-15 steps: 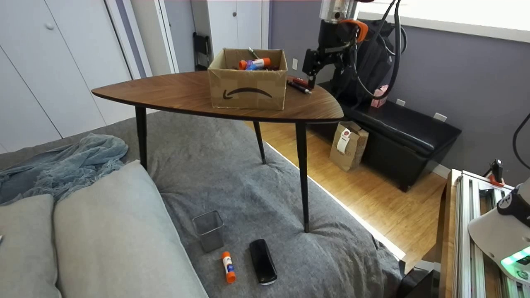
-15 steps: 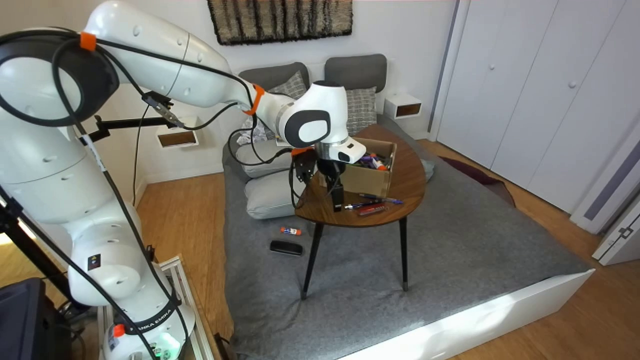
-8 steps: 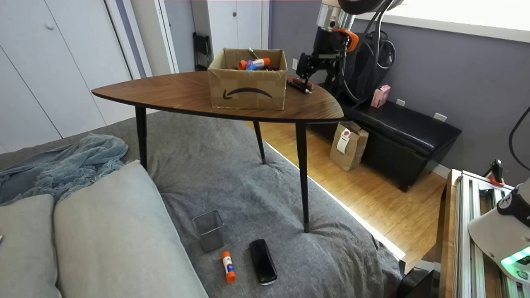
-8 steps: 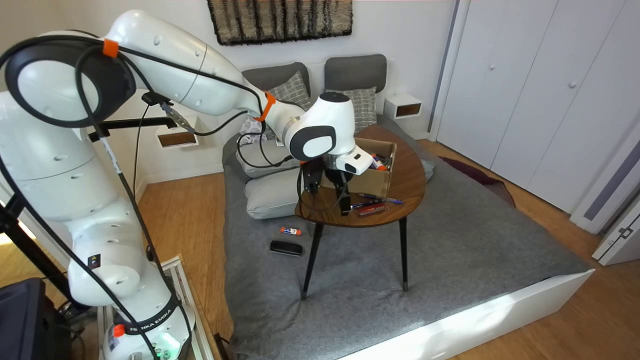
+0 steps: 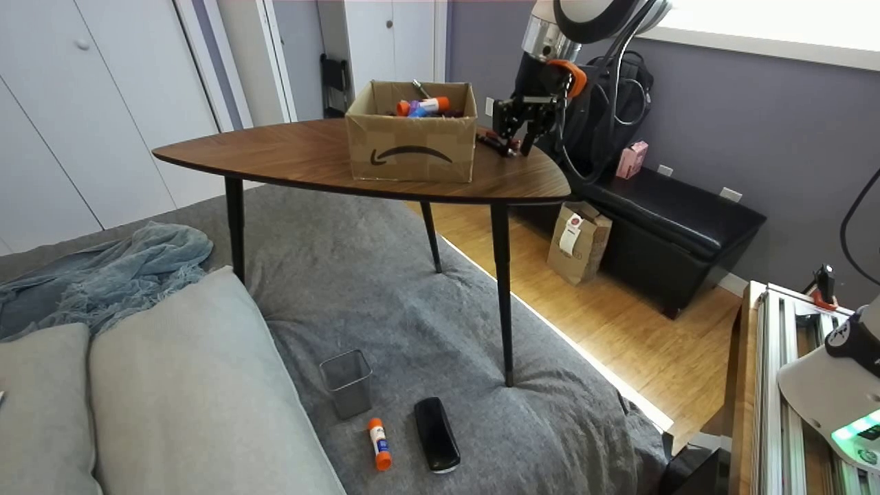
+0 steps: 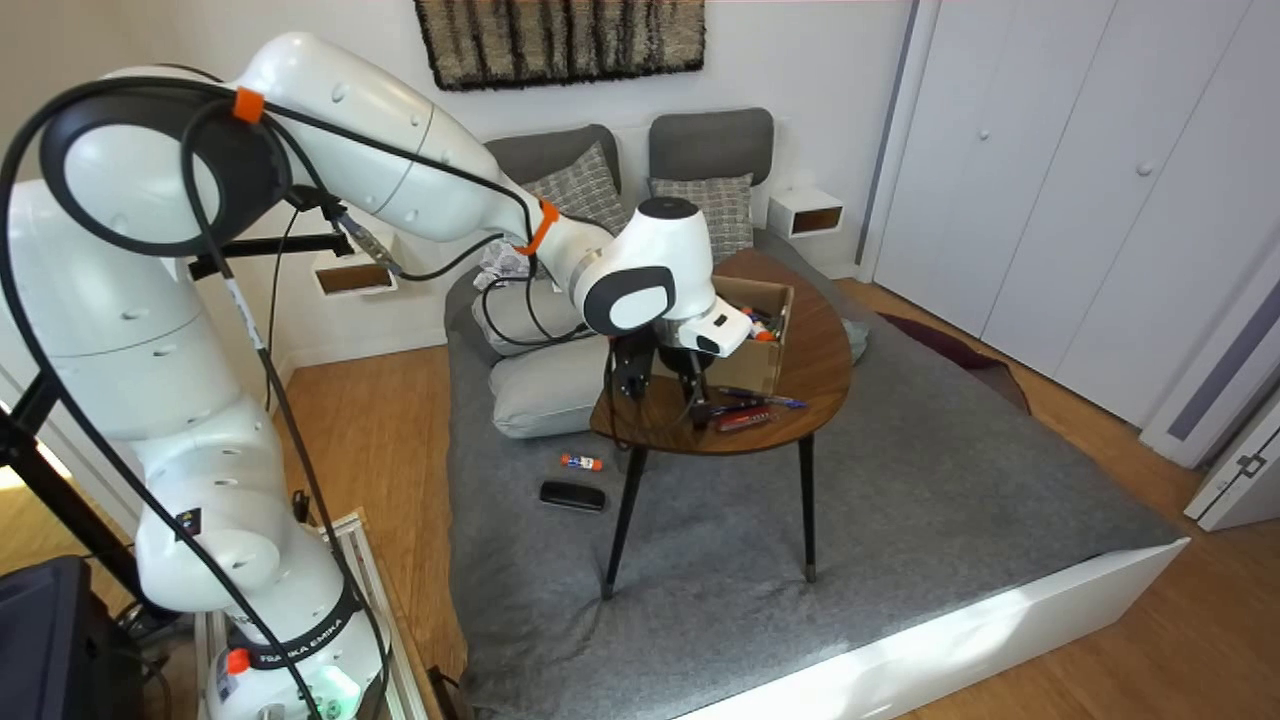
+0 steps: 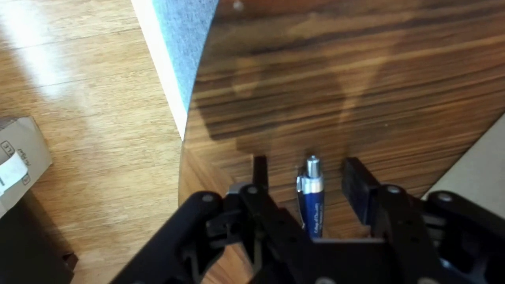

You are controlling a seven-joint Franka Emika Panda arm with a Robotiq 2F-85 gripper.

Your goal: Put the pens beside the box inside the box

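In the wrist view a blue pen (image 7: 314, 211) with a silver tip end lies on the wooden table, between the fingers of my gripper (image 7: 305, 171). A gap shows on either side of it, so the jaws stand open, partly narrowed. Its lower part is hidden behind the gripper. Another blue pen (image 6: 775, 398) and a red one (image 6: 745, 419) lie close by in an exterior view. The open-topped cardboard box (image 5: 412, 148) stands beside the pens, holding an orange-capped glue stick (image 5: 433, 105) and other items. Its side (image 7: 473, 173) edges into the wrist view at right.
The table (image 5: 275, 144) has a rounded edge close to the gripper. Below it, on the grey bed, lie a glue stick (image 5: 379, 443), a black case (image 5: 436, 434) and a mesh cup (image 5: 347, 385). A paper bag (image 5: 579, 240) stands on the floor.
The arm has shifted over to the pens, bringing the gripper down around a pen's end. The jaws have drawn closer together. Box and pens look unmoved.
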